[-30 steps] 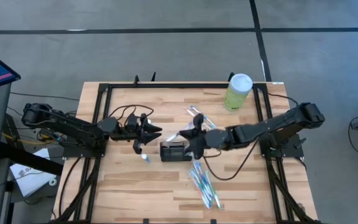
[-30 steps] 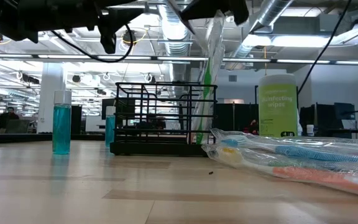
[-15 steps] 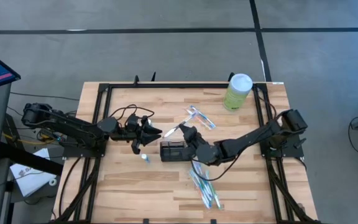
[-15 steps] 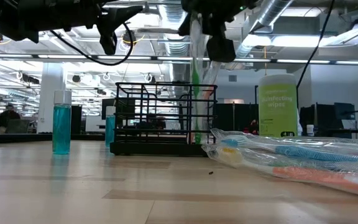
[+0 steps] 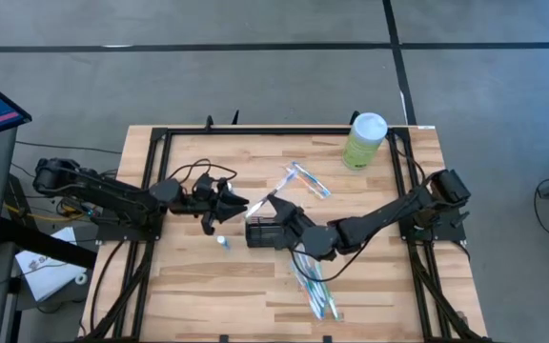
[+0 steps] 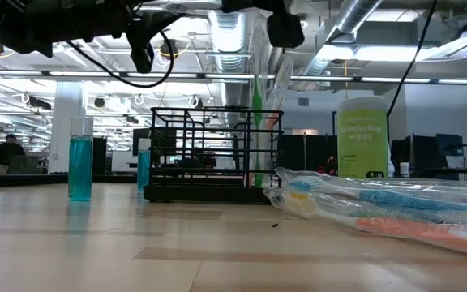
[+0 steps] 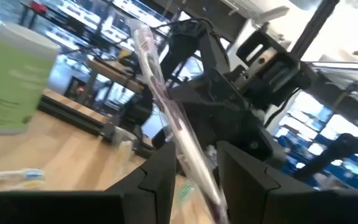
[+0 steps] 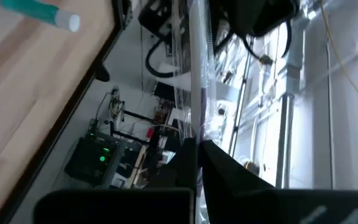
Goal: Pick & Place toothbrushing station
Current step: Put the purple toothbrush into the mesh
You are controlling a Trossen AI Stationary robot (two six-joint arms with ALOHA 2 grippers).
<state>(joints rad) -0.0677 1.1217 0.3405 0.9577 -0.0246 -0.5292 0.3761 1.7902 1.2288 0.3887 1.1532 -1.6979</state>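
Note:
The toothbrushing station is a low black wire-mesh holder resting on its base at mid-table. A green toothbrush in a clear wrapper stands nearly upright at the holder's right end. My right gripper is shut on another wrapped toothbrush from the right. My left gripper hovers open just left of the holder. In its wrist view the wrapper shows beyond the gap between its fingers. My right gripper pinches the wrapped toothbrush between its two fingers, near the middle of its length. The fingers come in level from the table's right and lie across it. The toothbrush is held about level, well above the table, sticking out on both sides of them.
A pale-green wipes canister stands at the far right. A heap of wrapped toothbrushes lies near the front, right of the holder. Another wrapped one lies behind it. A small teal bottle stands left of the holder.
My right gripper has rolled and shifted slightly toward the holder, rising a little. The held toothbrush is still about level above the holder.

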